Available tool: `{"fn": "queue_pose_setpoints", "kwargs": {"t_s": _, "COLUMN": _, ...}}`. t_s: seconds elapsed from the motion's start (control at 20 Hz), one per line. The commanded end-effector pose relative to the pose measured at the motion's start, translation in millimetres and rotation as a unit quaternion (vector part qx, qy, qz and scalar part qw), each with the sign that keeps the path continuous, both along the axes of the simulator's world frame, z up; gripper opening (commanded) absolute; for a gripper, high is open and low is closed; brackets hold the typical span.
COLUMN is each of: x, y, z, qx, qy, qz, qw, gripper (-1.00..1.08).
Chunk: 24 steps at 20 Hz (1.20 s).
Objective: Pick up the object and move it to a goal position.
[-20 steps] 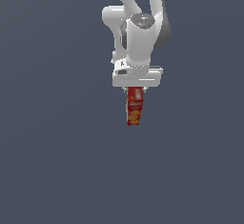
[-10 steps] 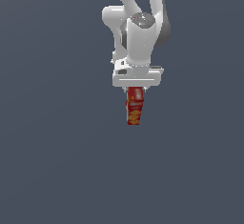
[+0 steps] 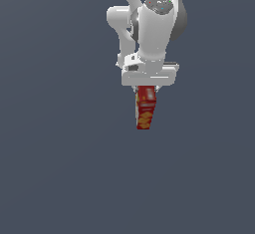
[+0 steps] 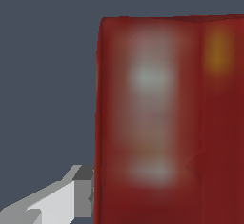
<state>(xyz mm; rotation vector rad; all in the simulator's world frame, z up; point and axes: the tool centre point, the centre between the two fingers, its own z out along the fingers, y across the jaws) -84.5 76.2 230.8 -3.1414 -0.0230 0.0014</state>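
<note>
Compared with the frame one second earlier, the box and the arm both sit slightly higher in the exterior view; the shift is small. The box hangs upright just below the gripper, right of center and at mid-height in the frame, with nothing beneath it. Its lower face carries yellow-orange pictures. In the wrist view the box fills the right half of the frame as a blurred red wall, and one grey fingertip touches its edge at the lower left. The second finger is not visible in the wrist view. Judging by the suspended box, the gripper is clamped on its top end.

Risk: the hold is on the upper end only, so most of the box hangs below the contact. A quick sideways move or sudden stop could swing the box, tilt it between the fingers, or let it slip out. A steady, moderate transfer reduces this risk.

Surroundings: only a plain dark grey background appears in both views. No obstacle stands near the box. No goal marker is visible, so the remaining travel cannot be judged.
</note>
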Motion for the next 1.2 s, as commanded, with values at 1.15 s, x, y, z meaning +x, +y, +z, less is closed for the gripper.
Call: {"fn": "queue_pose_setpoints", "kwargs": {"t_s": 1.15, "x": 50, "y": 71, "z": 150, "qx": 0.0, "qy": -0.001, "qz": 0.0, "qw": 1.0, "gripper": -1.0}}
